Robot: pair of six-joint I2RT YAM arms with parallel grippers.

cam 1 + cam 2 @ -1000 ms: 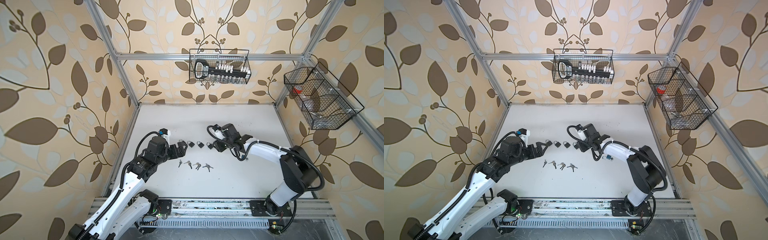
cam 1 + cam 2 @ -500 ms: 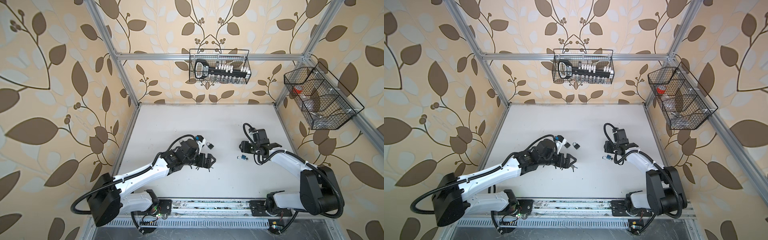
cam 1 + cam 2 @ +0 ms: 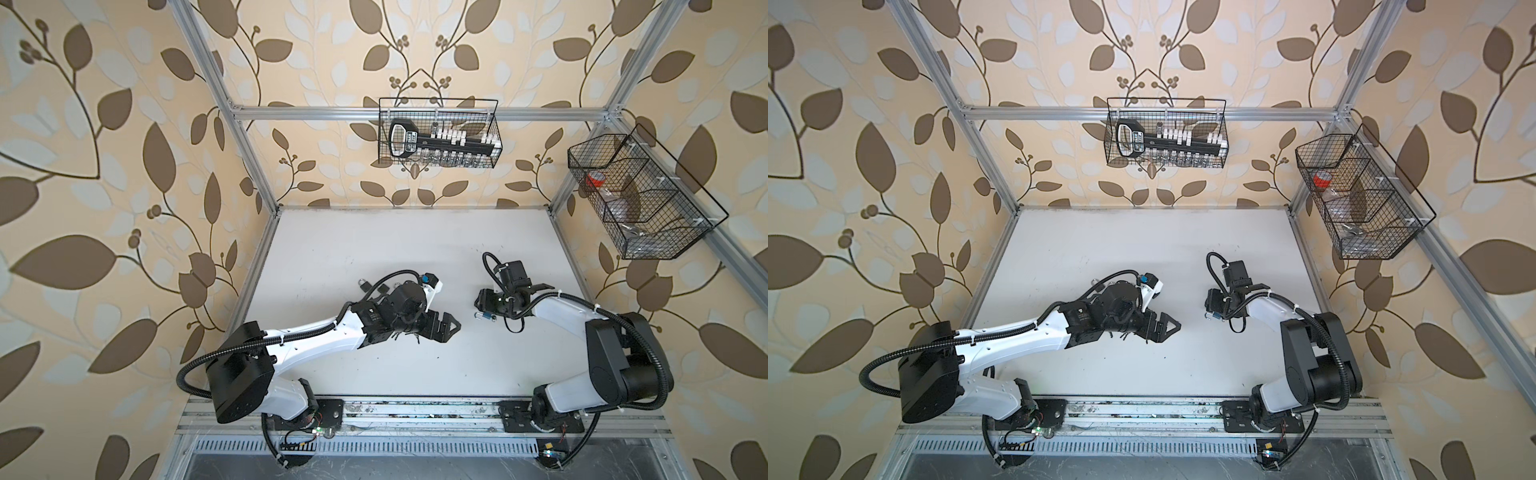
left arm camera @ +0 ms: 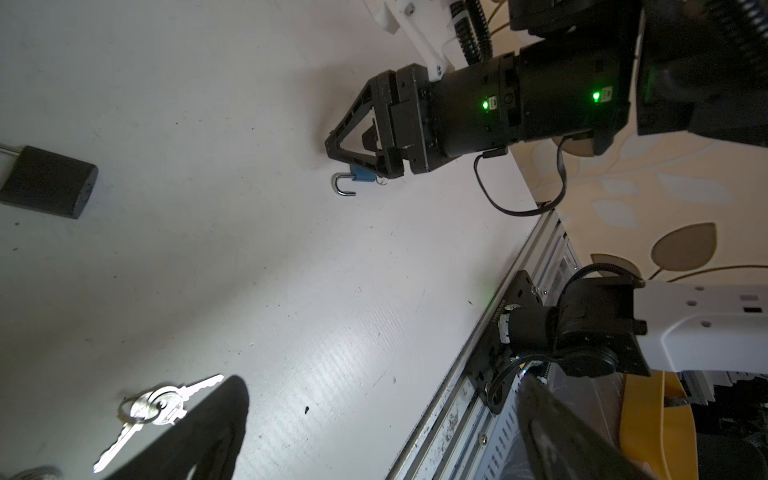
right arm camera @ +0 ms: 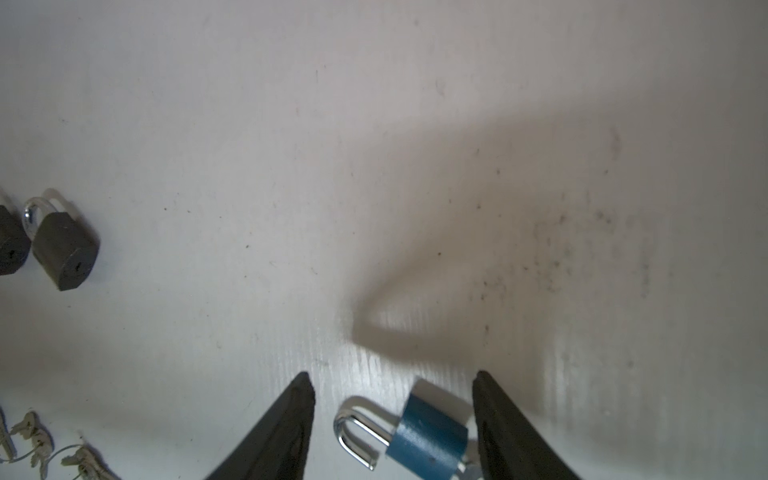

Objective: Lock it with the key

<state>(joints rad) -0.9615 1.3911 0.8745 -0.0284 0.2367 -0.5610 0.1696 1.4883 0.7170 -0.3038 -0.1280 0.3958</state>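
The blue padlock, shackle open, is seen lying on the surface inside the parted right pincer; left pincer is held wide apart above the keys; a red-lidded jar is kept in the side wire basket.

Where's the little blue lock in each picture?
In a top view: blue padlock on the white table, right of middle.
In a top view: blue padlock, same spot.
Left wrist: just under the right claw tip.
Right wrist: between that claw's fingers.
Shared landmark: the right claw.
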